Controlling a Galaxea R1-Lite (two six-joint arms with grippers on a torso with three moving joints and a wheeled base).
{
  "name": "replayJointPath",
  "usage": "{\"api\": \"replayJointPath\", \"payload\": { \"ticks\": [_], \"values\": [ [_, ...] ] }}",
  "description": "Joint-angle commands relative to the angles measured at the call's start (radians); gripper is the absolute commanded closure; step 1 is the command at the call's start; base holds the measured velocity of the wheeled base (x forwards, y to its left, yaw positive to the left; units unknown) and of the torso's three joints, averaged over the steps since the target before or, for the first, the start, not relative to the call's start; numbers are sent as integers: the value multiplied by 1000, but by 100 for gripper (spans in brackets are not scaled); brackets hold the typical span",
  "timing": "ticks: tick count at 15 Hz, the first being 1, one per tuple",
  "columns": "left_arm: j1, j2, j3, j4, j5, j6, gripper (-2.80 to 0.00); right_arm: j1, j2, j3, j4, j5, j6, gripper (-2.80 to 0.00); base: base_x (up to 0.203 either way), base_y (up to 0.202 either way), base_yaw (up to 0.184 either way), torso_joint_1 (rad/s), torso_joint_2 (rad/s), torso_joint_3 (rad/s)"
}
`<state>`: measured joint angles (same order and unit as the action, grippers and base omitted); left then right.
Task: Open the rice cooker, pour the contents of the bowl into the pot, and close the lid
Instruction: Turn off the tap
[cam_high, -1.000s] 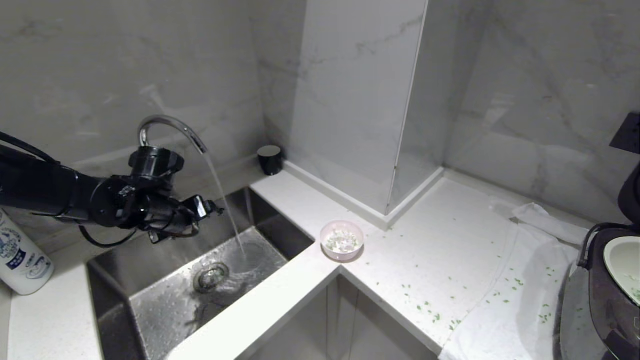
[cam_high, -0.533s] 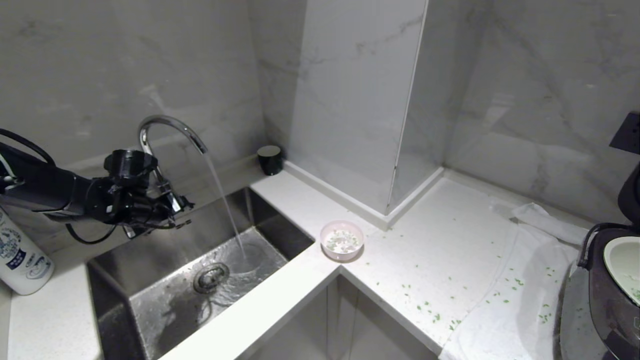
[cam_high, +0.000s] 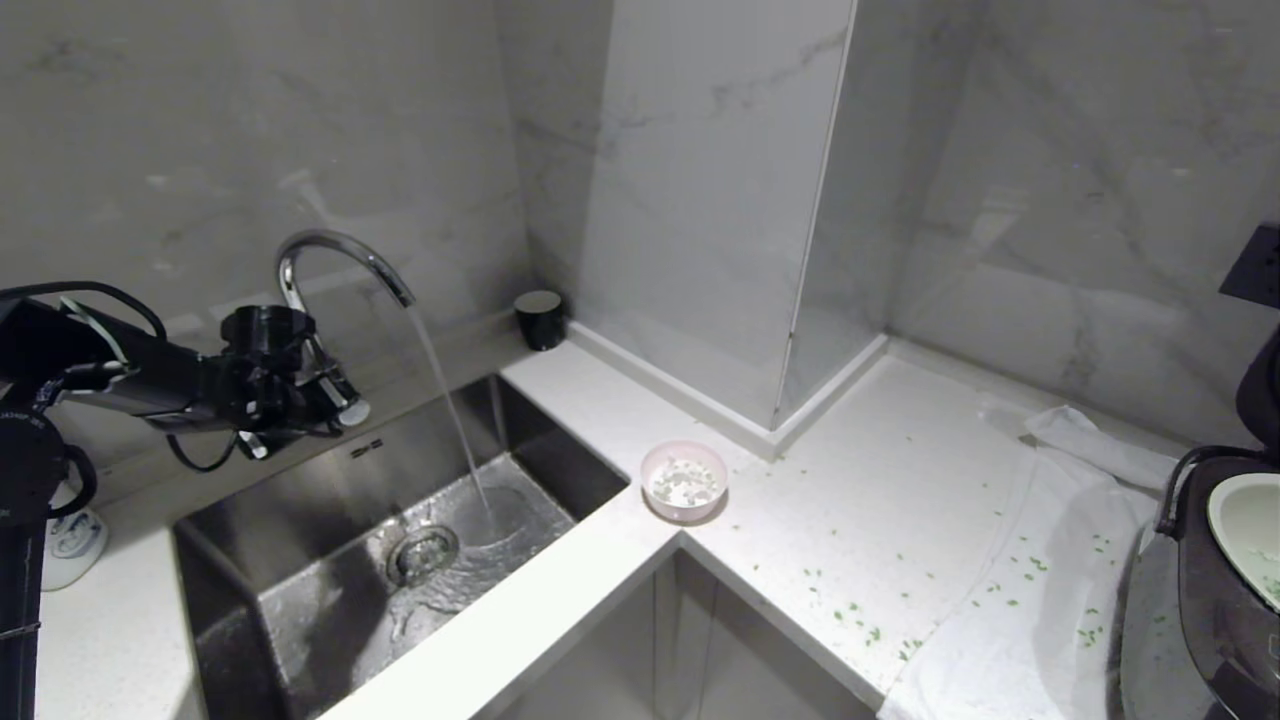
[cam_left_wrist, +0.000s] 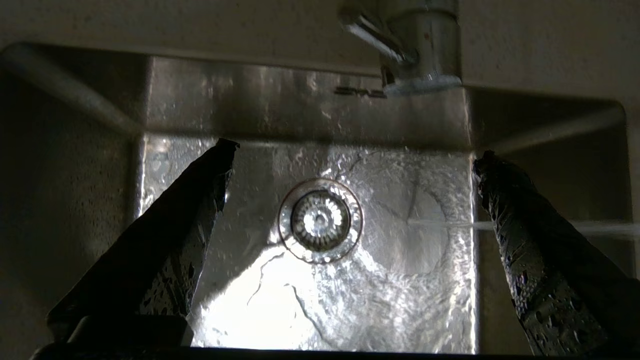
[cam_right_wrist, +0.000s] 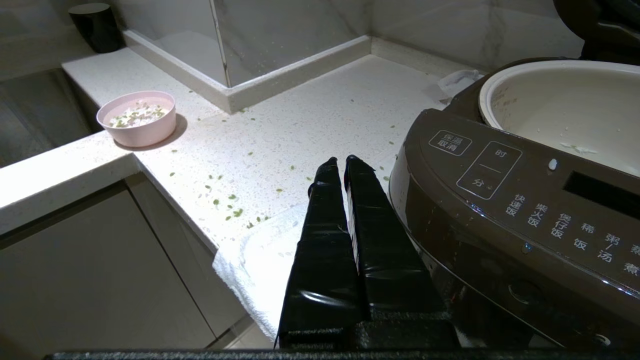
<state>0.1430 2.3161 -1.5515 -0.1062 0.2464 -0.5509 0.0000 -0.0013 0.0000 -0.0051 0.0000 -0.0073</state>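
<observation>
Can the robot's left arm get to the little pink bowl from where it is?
Probably yes. The left gripper is open over the sink, and nothing stands between it and the bowl except the running water.

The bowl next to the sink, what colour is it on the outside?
Pale pink outside, and inside too; the bowl shows best in the right wrist view.

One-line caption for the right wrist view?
Shut right tool beside open rice cooker; pink bowl waits on counter.
</observation>
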Motion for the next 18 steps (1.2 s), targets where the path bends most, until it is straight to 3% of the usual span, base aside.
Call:
{"api": "replayJointPath", "payload": {
  "ticks": [1,4,8,9,18],
  "values": [
    [15,82,-84,0,17,-5,-280,0,0,2,1,0,0,0,0,0,0,0,0,0],
    [30,136,-185,6,58,-10,-280,0,0,2,1,0,0,0,0,0,0,0,0,0],
    [40,154,-214,5,61,-11,-280,0,0,2,1,0,0,0,0,0,0,0,0,0],
    [45,166,-225,5,62,-15,0,0,0,2,-1,0,0,0,0,0,0,0,0,0],
    [92,224,-311,8,63,-21,0,0,0,2,0,0,0,0,0,0,0,0,0,0]
  ]
}}
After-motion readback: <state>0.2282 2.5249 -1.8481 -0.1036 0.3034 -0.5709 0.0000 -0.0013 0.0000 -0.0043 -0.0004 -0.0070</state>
